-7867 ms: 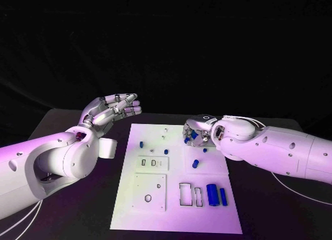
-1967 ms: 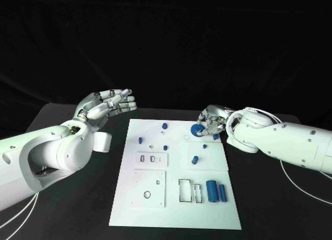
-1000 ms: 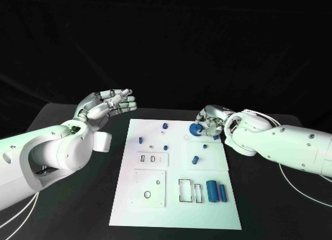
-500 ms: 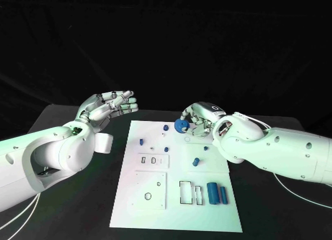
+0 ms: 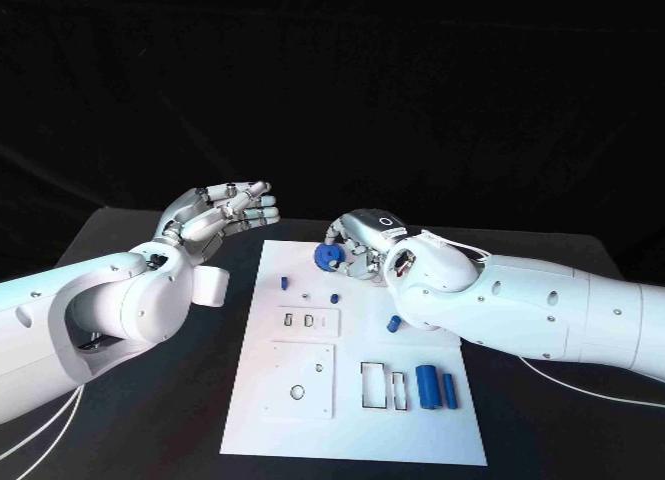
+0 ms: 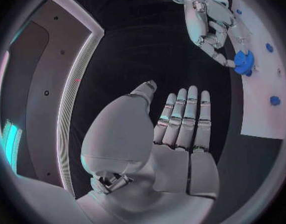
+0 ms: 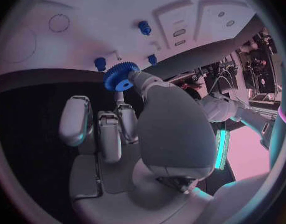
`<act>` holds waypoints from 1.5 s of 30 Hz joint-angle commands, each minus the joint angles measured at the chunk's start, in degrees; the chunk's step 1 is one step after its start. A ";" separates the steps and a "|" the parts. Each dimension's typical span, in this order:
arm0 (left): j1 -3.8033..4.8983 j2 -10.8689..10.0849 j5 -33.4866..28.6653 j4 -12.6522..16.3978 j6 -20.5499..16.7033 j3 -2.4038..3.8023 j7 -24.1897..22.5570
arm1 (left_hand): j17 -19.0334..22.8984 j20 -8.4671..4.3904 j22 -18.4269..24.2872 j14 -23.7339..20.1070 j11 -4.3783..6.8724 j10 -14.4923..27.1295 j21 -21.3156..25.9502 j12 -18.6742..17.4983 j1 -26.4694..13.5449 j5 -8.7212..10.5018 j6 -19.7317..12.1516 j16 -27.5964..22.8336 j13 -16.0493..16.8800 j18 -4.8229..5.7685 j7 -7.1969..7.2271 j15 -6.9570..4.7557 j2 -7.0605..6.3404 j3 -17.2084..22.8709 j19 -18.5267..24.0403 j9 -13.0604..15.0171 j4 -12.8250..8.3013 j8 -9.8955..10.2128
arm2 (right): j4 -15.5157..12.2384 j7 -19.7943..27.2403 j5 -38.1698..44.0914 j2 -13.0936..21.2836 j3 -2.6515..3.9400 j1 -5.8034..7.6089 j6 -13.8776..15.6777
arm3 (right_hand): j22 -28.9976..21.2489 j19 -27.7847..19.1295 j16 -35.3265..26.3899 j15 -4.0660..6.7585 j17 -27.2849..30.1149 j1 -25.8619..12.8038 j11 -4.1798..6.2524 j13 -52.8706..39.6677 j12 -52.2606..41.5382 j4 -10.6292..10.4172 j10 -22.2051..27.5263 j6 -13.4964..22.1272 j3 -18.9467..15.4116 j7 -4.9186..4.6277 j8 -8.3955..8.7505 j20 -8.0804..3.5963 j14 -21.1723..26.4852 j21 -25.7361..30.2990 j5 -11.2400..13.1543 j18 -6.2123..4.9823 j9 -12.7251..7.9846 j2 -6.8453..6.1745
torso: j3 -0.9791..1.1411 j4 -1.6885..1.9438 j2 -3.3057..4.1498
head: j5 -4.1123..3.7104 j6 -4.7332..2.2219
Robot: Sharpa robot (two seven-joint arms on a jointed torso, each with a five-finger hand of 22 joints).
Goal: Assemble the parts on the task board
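Blue and toothed, the gear sits pinched at the fingertips of the right hand, over the far end of the board, near its far left part. The right wrist view shows the gear held between the thumb and a finger of that hand, with the other fingers curled beside it and the white plate just beyond. From the left wrist view the same gear hangs at the tips of the right hand, at the edge of the board.

Other blue parts lie on the board. A small peg stands near the left edge at the far end, and another small peg stands a little nearer the middle. An oblong piece lies just beside the right forearm. Two cylinders lie side by side near the right edge at the near end, a thick one and a thin one, next to narrow rectangular slots. A square inset plate with a round hole sits on the near left part.

Off to the left of the board, the left hand is raised above the black table, palm facing sideways, holding nothing. Its fingers lie straight and close together, thumb apart.
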State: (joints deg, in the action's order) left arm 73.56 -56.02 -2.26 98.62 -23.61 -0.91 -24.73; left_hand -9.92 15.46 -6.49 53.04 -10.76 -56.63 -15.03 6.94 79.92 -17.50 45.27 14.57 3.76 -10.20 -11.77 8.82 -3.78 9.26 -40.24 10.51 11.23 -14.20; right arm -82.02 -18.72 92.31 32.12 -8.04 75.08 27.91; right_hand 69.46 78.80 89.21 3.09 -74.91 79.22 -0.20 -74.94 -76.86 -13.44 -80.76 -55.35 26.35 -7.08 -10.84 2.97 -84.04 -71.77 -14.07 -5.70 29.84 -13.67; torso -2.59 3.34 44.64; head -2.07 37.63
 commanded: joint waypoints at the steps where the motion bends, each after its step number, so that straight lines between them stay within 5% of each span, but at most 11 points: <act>1: 0.07 0.21 -0.10 0.05 1.13 0.05 -0.26 | -0.14 0.10 0.15 -0.05 -0.18 -0.20 -0.08 -0.39 0.43 0.38 -0.35 -0.33 0.01 -0.29 -1.36 0.23 0.14 0.00 -0.35 -0.06 0.39 0.10 | 1.49 -1.14 2.79 -1.28 -0.10 -0.52 -1.24 | -0.13 -0.08 0.28 0.38 -13.40 -0.13 0.03 -0.38 -0.14 0.00 -0.32 -4.68 0.50 2.41 -1.54 -0.16 -5.61 -0.01 -0.46 0.45 1.08 -0.02 | 0.04 -0.12 0.02 | 0.11 0.08; 31: 0.07 0.55 -0.10 -0.34 2.10 0.05 0.37 | -0.16 0.10 0.17 -0.06 -0.18 -0.22 -0.07 -0.44 0.42 0.39 -0.35 -0.36 0.01 -0.29 -1.37 0.24 0.14 0.00 -0.36 -0.06 0.43 0.10 | 4.44 -1.80 3.86 -3.03 -0.32 -1.49 -5.64 | -0.39 -0.28 0.19 0.07 -13.10 -1.53 -0.39 -0.26 0.09 0.06 -0.08 -3.67 0.93 1.90 -0.76 0.02 -5.54 0.47 -0.20 0.40 0.90 -1.24 | 0.10 -0.04 0.02 | 0.22 0.73; 45: 0.07 0.55 -0.10 -0.37 2.15 0.05 0.44 | -0.19 0.10 0.21 -0.09 -0.19 -0.27 -0.05 -0.50 0.41 0.40 -0.35 -0.39 0.02 -0.28 -1.37 0.24 0.13 0.00 -0.35 -0.06 0.50 0.11 | 4.66 -0.86 3.38 -3.37 -0.45 -1.50 -5.60 | -0.64 -0.49 0.23 -0.64 -13.24 -3.30 -1.25 0.43 0.86 -0.02 0.57 -1.17 1.02 0.89 1.06 0.59 -5.56 1.04 0.34 0.34 0.05 -2.54 | 0.05 0.01 0.03 | 0.31 0.74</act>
State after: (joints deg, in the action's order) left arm 73.56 -55.57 -2.27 98.16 -22.54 -0.90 -24.08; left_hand -10.05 15.46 -6.32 53.04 -10.76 -56.63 -15.03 6.65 79.92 -17.50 45.27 14.57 3.76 -10.20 -11.77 8.82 -3.79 9.26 -40.24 10.52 11.23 -14.20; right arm -77.37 -19.56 95.30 28.72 -8.45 73.68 24.23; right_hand 68.79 78.37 89.20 2.86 -74.90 76.60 -1.08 -74.51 -76.27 -13.37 -80.19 -56.80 27.23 -6.23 -10.04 3.40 -83.82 -70.86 -13.86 -5.71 29.81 -16.30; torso -2.55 3.34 44.66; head -1.79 38.31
